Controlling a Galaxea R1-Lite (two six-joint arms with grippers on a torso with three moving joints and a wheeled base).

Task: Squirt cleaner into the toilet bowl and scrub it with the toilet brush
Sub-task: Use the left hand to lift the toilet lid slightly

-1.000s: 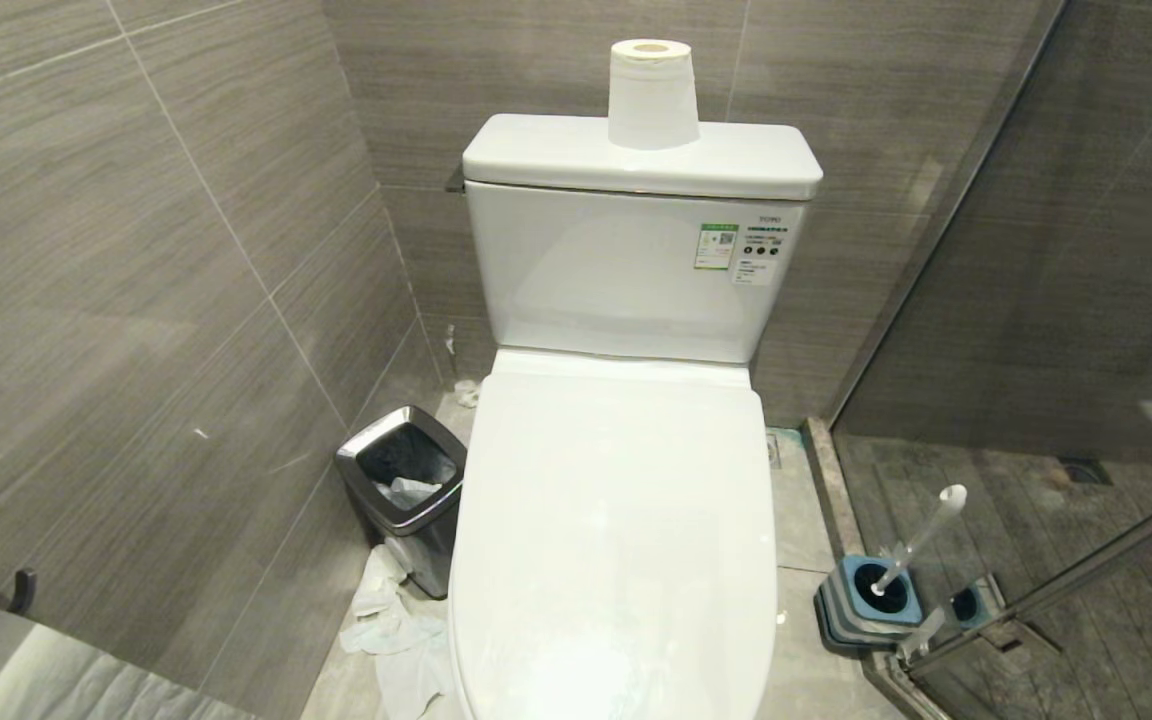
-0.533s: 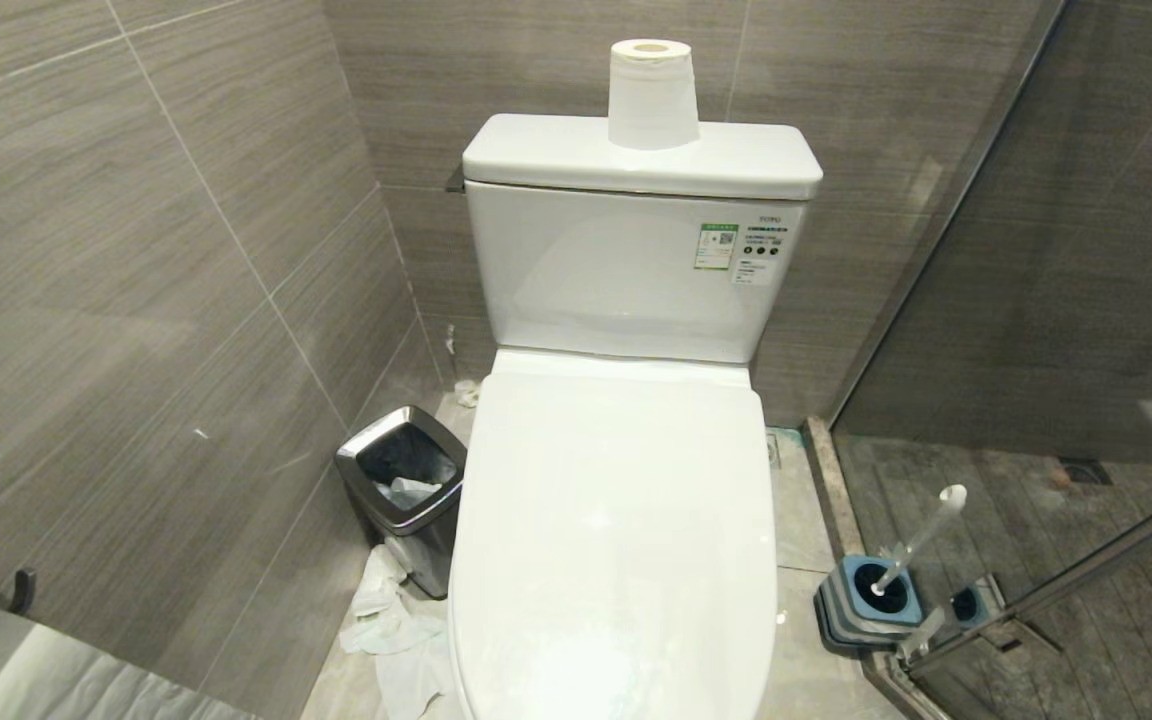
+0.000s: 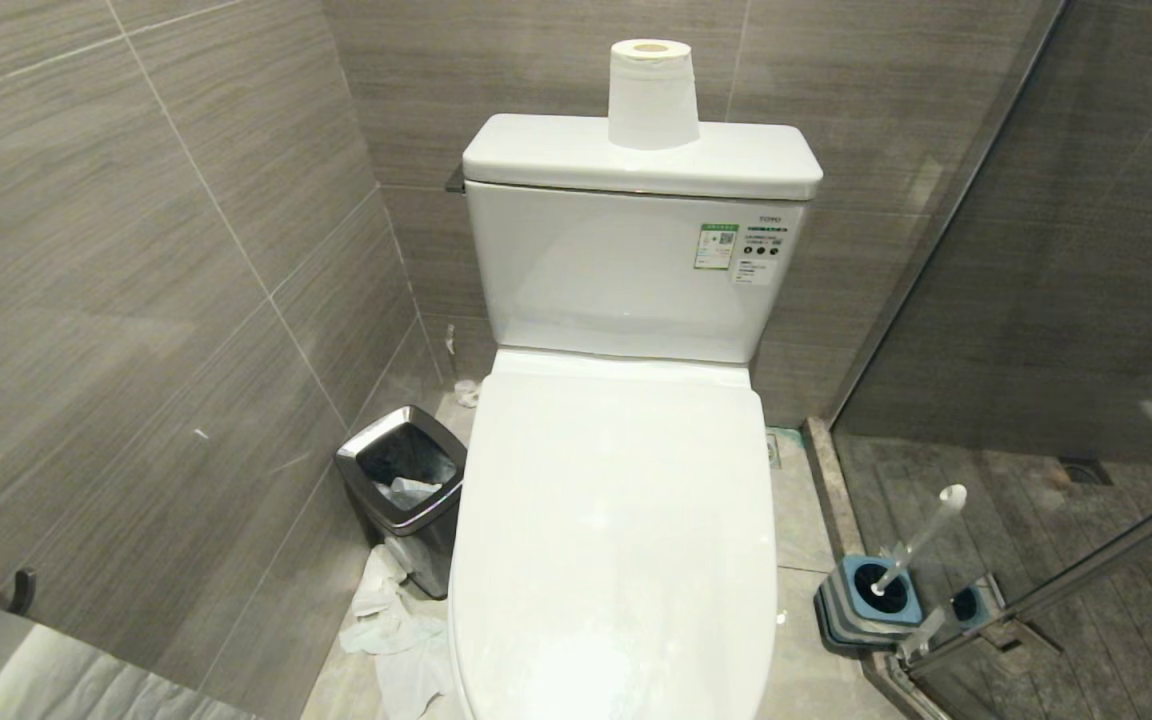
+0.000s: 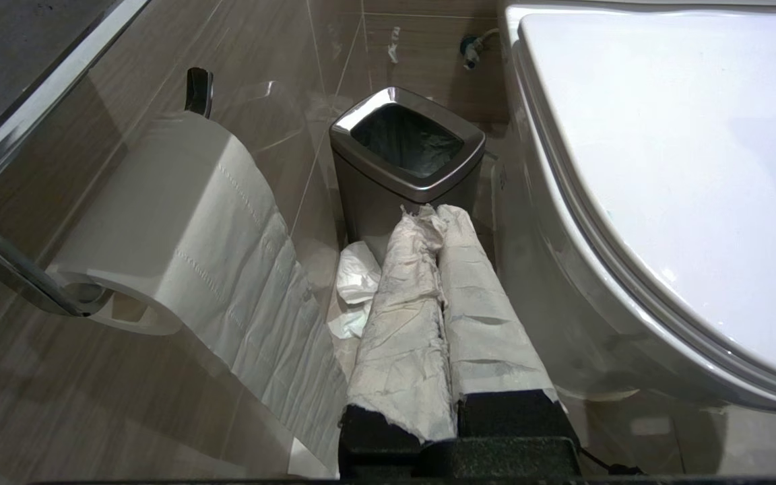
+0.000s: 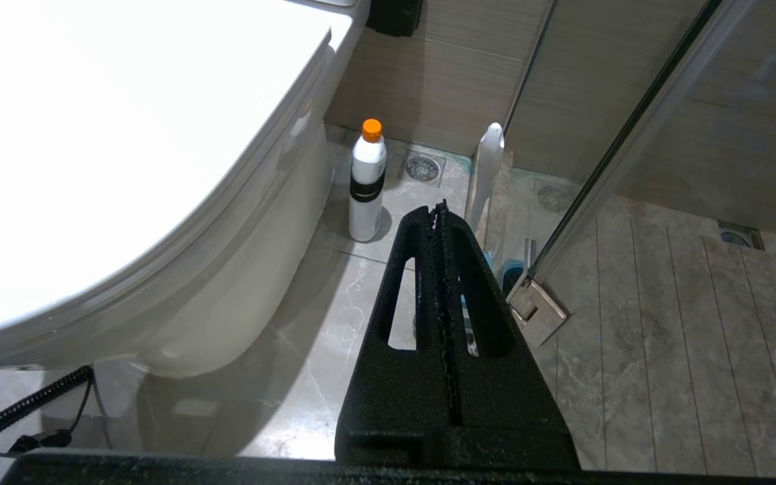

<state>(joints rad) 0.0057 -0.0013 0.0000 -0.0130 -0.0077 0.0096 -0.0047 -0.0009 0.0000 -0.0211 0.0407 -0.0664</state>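
grey tiled walls [image 3: 136, 250], toilet lid [image 3: 616, 520] down

1. Grey wood-grain wall tiles [image 3: 136, 250] lined the corner.
2. A glass shower partition [image 3: 1056, 250] closed off one side.
3. Pale marbled floor tiles [image 5: 307, 323] gleamed; a round floor drain [image 5: 423, 168] sat beyond.

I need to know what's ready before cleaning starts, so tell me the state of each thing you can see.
toilet lid: closed over the bowl
cleaner bottle: upright, capped
toilet brush: in its holder
waste bin: open, lined
paper roll: upright on tank
left gripper: shut, empty
right gripper: shut, empty
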